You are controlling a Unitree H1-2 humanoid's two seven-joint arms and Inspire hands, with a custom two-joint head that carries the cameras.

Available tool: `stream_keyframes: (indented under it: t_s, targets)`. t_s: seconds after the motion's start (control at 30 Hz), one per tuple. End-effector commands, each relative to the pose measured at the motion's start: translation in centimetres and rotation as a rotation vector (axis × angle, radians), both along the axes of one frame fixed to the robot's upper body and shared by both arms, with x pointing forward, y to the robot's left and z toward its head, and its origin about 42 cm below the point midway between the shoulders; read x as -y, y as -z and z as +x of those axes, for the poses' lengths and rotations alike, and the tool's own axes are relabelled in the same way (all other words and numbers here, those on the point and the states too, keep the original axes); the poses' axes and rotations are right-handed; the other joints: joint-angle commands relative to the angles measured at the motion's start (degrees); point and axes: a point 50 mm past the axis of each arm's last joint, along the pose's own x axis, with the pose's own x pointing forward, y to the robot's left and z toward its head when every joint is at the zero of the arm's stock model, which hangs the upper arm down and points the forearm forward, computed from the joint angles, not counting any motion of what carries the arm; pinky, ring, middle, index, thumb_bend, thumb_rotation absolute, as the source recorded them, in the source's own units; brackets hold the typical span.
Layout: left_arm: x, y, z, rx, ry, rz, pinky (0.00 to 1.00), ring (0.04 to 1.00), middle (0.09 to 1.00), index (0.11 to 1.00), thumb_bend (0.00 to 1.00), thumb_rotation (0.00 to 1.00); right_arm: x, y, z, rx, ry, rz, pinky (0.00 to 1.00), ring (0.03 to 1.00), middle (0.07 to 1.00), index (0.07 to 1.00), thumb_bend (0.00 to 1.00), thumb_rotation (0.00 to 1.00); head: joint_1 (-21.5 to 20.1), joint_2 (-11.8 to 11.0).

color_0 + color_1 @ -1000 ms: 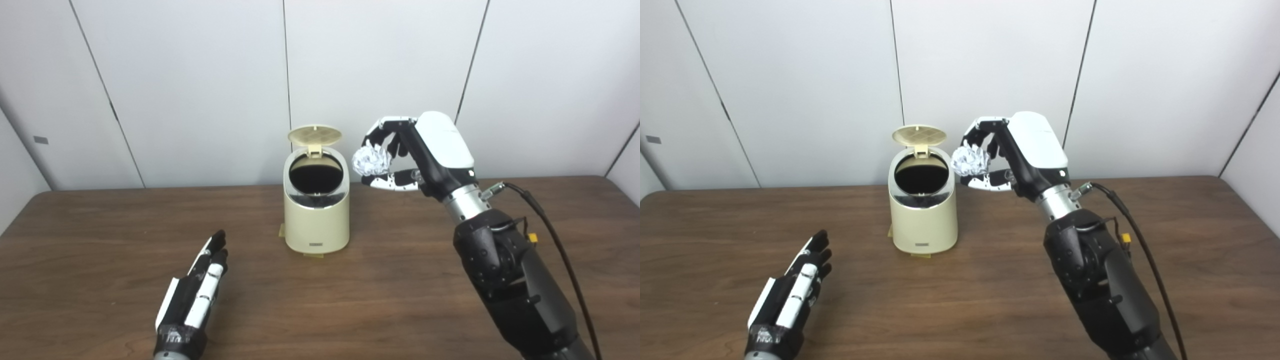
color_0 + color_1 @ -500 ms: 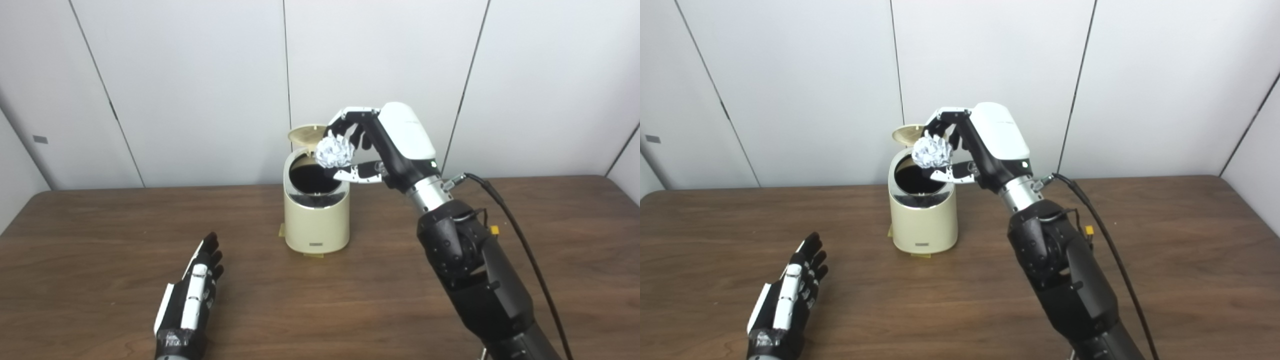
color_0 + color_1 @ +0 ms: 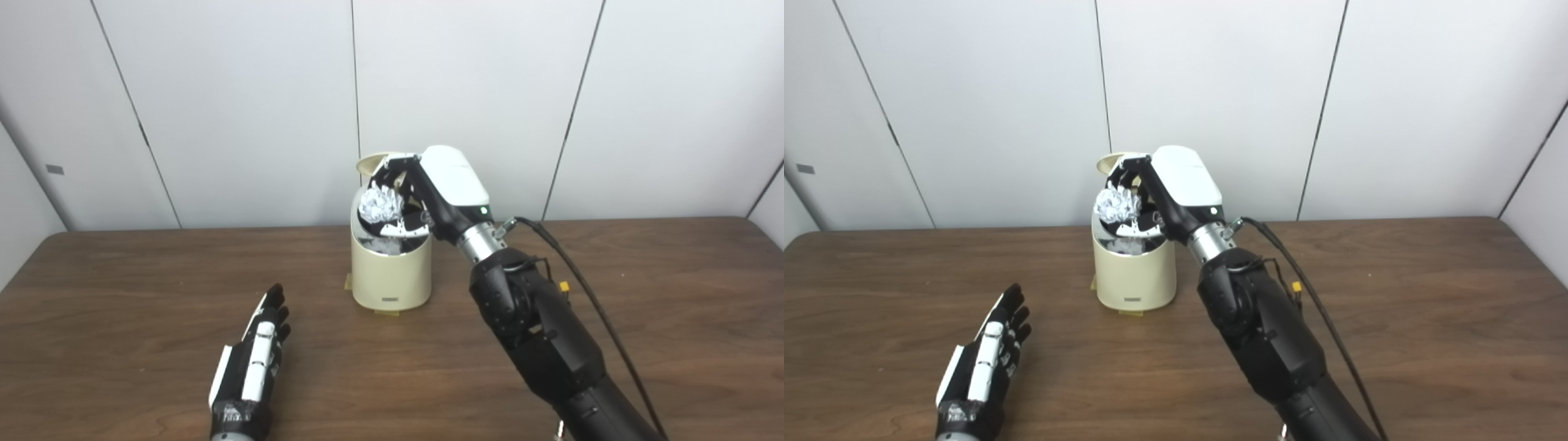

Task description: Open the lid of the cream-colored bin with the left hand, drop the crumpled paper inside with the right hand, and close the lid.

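Note:
The cream-colored bin stands on the brown table near its far edge, with its lid swung up at the back. My right hand is right over the bin's open mouth, shut on the crumpled white paper, which sits at the rim level. It also shows in the right eye view. My left hand is turned on its edge at the front left of the table, fingers straight and apart, holding nothing.
A black cable runs from my right wrist down along the forearm. White wall panels stand just behind the table's far edge, close behind the bin.
My right hand has moved left and down with the paper, from beside the bin to over its open mouth. My left hand has stayed on the table. The camera has shifted slightly.

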Motion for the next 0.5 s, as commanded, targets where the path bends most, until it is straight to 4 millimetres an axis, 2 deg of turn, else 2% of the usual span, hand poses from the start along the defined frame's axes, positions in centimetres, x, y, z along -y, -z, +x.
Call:
stream_keyframes:
  t_s: [0.0, 0.2, 0.3, 0.47]
  targets:
    - [0.5, -1.1, 0.1, 0.069, -0.007, -0.009, 1.0, 1.0, 1.0, 1.0, 0.5, 0.83, -1.0, -3.4, 0.6, 0.123, -0.026, 0.02, 0.27, 0.391, 0.536, 0.52, 0.49, 0.0, 0.05, 0.2]
    - [0.6, -1.4, 0.0, 0.072, -0.006, -0.015, 1.0, 1.0, 1.0, 1.0, 0.52, 0.81, -0.7, -2.9, 1.6, 0.112, 0.004, 0.006, 0.31, 0.388, 0.527, 0.506, 0.49, 0.0, -0.21, 0.63]
    - [0.4, -1.4, -0.1, 0.072, -0.012, -0.01, 1.0, 1.0, 1.0, 1.0, 0.53, 0.82, -0.3, -2.9, 1.8, 0.108, 0.024, 0.012, 0.29, 0.392, 0.536, 0.516, 0.49, 0.0, -0.71, 0.8]
    - [0.0, -1.5, -0.1, 0.076, -0.014, -0.001, 1.0, 1.0, 1.0, 1.0, 0.54, 0.83, 0.7, -3.5, 2.0, 0.133, 0.049, 0.026, 0.3, 0.39, 0.519, 0.521, 0.49, 0.0, -1.2, 1.04]
